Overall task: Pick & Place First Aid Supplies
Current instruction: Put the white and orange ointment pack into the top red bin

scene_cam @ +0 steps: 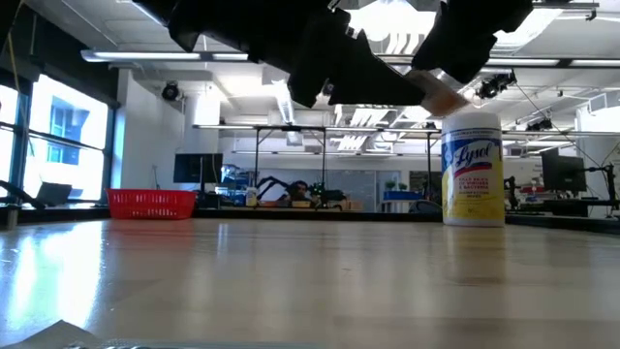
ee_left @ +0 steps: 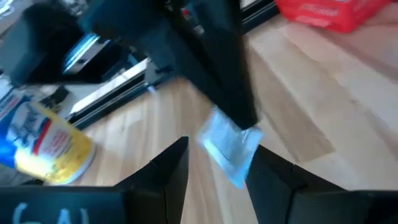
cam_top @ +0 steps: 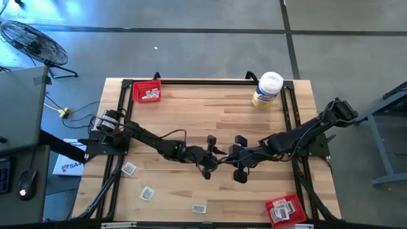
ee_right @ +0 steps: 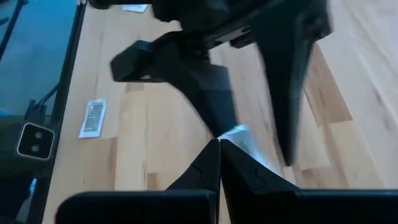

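Wooden worktop (cam_top: 191, 108) carrying two red trays (cam_top: 147, 91) and a tub (cam_top: 267, 90). At centre, the right end effector (ee_right: 219, 142), fingers pressed together, pinches a packet (ee_right: 239, 135) above the worktop; the left end effector (ee_left: 217, 155) stands open around that packet.

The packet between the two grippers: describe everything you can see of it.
The packet is a small, flat, whitish square with faint grey print, thin and foil-like. It hangs tilted above the bare wooden table, near the table's middle. The right gripper, fingers shut, pinches one edge of it. The left gripper is open, a finger on either side of the packet; whether they touch it cannot be told. Its print is unreadable.
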`<move>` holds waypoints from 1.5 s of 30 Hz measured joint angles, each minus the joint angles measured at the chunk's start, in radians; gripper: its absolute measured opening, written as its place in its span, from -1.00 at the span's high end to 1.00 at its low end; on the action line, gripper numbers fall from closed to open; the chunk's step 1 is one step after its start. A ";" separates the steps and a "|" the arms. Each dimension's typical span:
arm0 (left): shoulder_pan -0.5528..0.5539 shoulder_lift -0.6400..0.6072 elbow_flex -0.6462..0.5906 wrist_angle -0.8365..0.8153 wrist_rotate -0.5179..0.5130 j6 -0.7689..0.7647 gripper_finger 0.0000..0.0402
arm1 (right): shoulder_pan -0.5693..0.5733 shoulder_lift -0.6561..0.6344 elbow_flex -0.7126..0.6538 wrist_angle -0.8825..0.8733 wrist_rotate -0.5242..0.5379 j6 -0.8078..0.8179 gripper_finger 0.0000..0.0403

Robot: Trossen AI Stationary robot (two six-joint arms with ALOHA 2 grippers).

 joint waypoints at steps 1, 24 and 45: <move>0.000 0.000 0.000 0.001 0.012 0.003 0.29 | 0.000 0.000 0.000 0.000 0.000 0.010 1.00; 0.001 -0.006 -0.001 -0.080 0.002 -0.144 0.99 | 0.001 0.000 0.000 0.026 0.044 -0.105 0.85; 0.313 -0.503 -0.173 -0.802 0.064 -0.475 1.00 | 0.048 -0.001 -0.081 0.100 0.044 -0.012 0.08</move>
